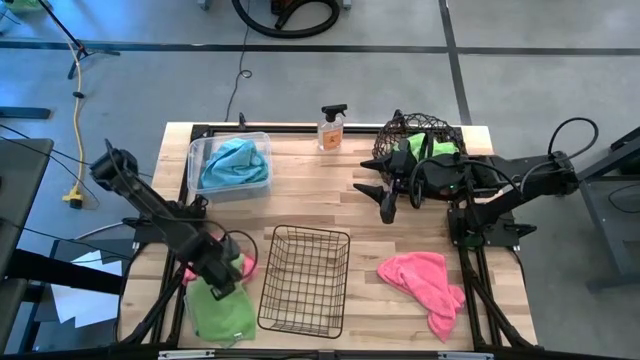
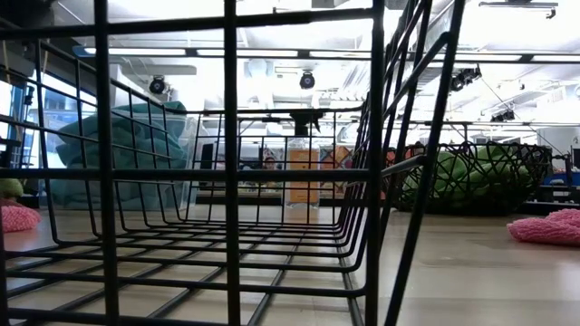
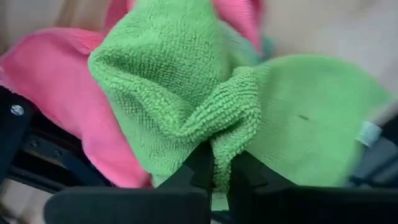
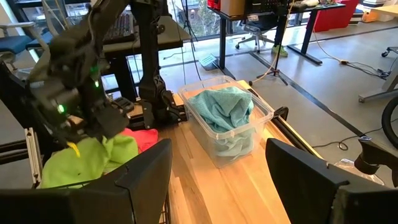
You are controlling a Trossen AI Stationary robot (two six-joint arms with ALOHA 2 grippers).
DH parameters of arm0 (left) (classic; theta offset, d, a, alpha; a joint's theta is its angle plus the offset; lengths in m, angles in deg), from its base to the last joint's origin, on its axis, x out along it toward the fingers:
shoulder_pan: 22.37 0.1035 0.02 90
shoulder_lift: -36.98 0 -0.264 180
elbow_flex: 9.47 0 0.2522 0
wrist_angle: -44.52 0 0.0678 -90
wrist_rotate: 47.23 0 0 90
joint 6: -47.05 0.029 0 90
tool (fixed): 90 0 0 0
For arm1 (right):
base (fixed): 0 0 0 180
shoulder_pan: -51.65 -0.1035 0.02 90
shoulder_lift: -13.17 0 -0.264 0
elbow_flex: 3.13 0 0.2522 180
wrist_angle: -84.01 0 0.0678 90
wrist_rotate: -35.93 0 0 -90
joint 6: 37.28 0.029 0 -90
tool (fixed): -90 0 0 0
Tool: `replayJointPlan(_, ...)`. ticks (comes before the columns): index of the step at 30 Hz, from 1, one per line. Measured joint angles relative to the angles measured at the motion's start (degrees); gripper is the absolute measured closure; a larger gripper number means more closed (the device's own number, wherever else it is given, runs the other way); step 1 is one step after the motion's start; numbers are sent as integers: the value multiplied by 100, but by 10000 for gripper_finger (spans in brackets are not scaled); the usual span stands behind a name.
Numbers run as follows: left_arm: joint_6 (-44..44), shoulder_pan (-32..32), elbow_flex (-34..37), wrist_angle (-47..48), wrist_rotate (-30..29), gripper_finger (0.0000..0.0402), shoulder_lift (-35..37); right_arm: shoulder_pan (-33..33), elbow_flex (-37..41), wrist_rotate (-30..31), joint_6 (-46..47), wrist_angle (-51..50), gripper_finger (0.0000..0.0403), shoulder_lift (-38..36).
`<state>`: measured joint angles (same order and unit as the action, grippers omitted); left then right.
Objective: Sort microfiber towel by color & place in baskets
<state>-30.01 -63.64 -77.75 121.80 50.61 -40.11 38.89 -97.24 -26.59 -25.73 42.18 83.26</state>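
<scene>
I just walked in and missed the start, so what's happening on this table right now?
The left gripper is shut on a green towel at the table's front left, with a pink towel beneath it. The right gripper hangs open beside the round basket, which holds green cloth. A teal towel lies in the clear bin; the black wire basket is empty.

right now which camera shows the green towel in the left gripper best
The left wrist view: the green towel fills it, pinched between the left gripper fingers. The high view shows it small under the arm; the right wrist view shows it far off; the low view misses it.
</scene>
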Motion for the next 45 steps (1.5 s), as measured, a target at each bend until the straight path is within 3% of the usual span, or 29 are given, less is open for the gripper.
replayJointPlan(8, 255, -1, -909, 294, -27, 400, 1041, 0, 0, 0, -2, 0, 146, 0)
replayJointPlan(13, 463, 68, -1539, 285, -476, 401, 1675, 0, 0, 0, -5, 1, 146, 0)
replayJointPlan(21, 796, 494, -2494, 268, -2569, 401, 2165, 1, -2, -5, -7, 148, 146, 0)
replayJointPlan(24, 1593, 734, -2780, 169, -3301, 401, 2187, 2, -4, -74, -101, 313, 146, 0)
replayJointPlan(28, 3107, 1155, -2851, -710, -3865, 401, 2172, 2, -4, -98, -175, 497, 146, 0)
replayJointPlan(36, 5726, 2097, -2772, -2082, -3633, 401, 1835, -1, -4, -477, -149, 717, 146, -59)
replayJointPlan(41, 6757, 2682, -2608, -2731, -2771, 401, 1563, -3, -4, -849, -121, 920, 146, -169)
replayJointPlan(45, 7200, 3139, -2103, -3918, -1936, 401, 1516, -4, -7, -929, -112, 1047, 146, -268)
